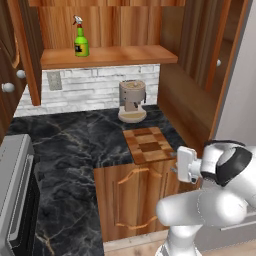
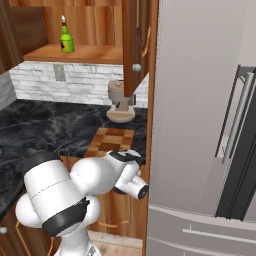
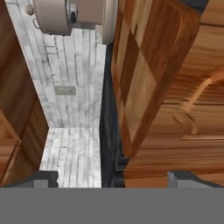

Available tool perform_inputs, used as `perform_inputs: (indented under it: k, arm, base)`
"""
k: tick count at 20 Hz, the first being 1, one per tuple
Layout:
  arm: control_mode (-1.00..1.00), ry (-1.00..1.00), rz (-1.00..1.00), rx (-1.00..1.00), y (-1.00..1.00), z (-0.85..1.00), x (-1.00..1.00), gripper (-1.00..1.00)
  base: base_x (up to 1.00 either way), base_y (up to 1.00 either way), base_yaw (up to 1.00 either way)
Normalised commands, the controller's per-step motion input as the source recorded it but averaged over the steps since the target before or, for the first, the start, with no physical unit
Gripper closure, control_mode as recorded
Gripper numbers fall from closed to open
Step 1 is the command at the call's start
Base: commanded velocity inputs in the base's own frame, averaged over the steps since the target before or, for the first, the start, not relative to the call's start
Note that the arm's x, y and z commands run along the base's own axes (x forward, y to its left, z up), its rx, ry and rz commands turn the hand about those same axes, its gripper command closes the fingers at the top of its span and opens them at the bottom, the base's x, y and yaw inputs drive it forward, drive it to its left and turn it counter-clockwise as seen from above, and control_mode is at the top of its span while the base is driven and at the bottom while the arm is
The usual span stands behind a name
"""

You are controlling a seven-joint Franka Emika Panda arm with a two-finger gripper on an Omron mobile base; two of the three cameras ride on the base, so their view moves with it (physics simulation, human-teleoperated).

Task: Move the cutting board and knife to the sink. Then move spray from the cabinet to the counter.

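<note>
Spray (image 1: 81, 41) is seen upper left, on the cabinet (image 1: 107, 56) shelf. Coffee machine (image 1: 132, 101) is placed below it, centre frame, on the counter (image 1: 70, 145) against the brick wall (image 1: 90, 87). Cutting board (image 1: 149, 145) is laid just in front of the machine, at the counter's front edge. Stove (image 1: 14, 190) is located lower left.

A checkered pattern of light and dark brown blocks is seen on the cutting board (image 1: 148, 145), laid on a worktop (image 1: 65, 150) of black marble streaked with pale grey and golden veins. Bright green is shown by the spray (image 1: 80, 40), topped by a white trigger with a red tip and marked with a black-and-yellow label, against the reddish-brown vertical planks of the cabinet (image 1: 120, 25). White-grey brick is displayed on the backsplash (image 1: 95, 87), beige on the coffee machine (image 1: 132, 100), and white with dark joints on the arm (image 1: 210, 195).
</note>
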Motion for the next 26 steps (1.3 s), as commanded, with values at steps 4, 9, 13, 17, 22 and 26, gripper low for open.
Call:
perform_inputs:
  k: [4, 9, 13, 17, 22, 26]
  arm:
    - [-1.0, 0.0, 0.0, 0.0, 0.02, 0.0, 0.13, -1.0]
    - [-1.0, 0.0, 0.0, 0.0, 0.01, -0.01, 0.22, -1.0]
    - [-1.0, 0.0, 0.0, 0.0, 0.0, -0.07, 0.25, -1.0]
    - [-1.0, 0.0, 0.0, 0.0, 0.0, -0.11, 0.2, -1.0]
    - [-1.0, 0.0, 0.0, 0.0, 0.01, -0.18, 0.18, -1.0]
    - [-1.0, 0.0, 0.0, 0.0, 0.0, -0.14, 0.08, -1.0]
  base:
    - [0.0, 0.0, 0.0]
    - [0.0, 0.0, 0.0]
    - [0.0, 0.0, 0.0]
    - [0.0, 0.0, 0.0]
    - [0.0, 0.0, 0.0]
    - [0.0, 0.0, 0.0]
